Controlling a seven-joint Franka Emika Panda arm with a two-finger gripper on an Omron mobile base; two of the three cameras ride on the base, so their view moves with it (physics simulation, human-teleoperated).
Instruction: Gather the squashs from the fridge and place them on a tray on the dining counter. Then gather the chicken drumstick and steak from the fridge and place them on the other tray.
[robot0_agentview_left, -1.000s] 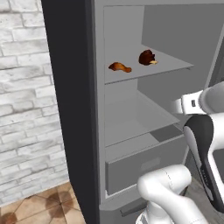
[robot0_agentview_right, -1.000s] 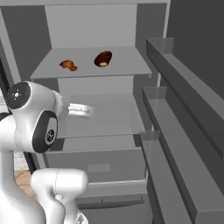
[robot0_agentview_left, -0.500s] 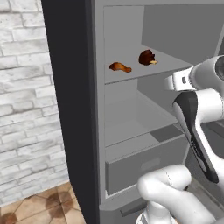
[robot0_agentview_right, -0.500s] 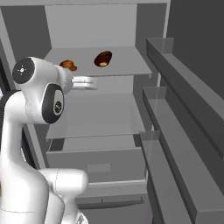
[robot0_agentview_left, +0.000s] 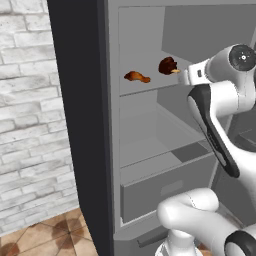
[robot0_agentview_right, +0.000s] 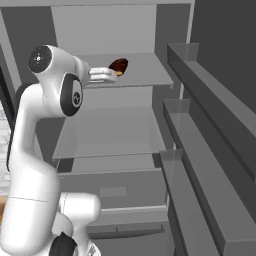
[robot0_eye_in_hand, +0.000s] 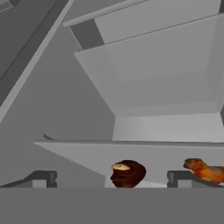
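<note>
The fridge (robot0_agentview_left: 85, 125) takes up most of the left base view, its dark outer wall running down the left-centre of the frame and its light grey interior open to the right. In the right base view the door racks are seen stepping down the right side of the frame. A bare middle shelf (robot0_agentview_right: 112, 135) is seen below the upper shelf (robot0_agentview_right: 145, 70), and a closed drawer (robot0_agentview_left: 165, 192) sits in the lower centre of the left base view.

The white arm (robot0_agentview_left: 220, 120) is raised to the level of the upper shelf. The hand (robot0_eye_in_hand: 111, 177) is seen at the bottom of the hand view with its two dark fingertips spread wide apart and nothing between them; it is empty.

The steak (robot0_eye_in_hand: 127, 173) lies on the upper shelf, in the bottom centre of the hand view, lined up between the spread fingertips and just ahead of them. It is judged to be a soft, fairly light, rounded lump that may be slick, so it is best taken across its thickest middle with a gentle closure.

The chicken drumstick (robot0_eye_in_hand: 204, 169) lies near the steak, at the lower right of the hand view. It is judged light and firmer, best held at its thick end and not at the thin tapering end.
</note>
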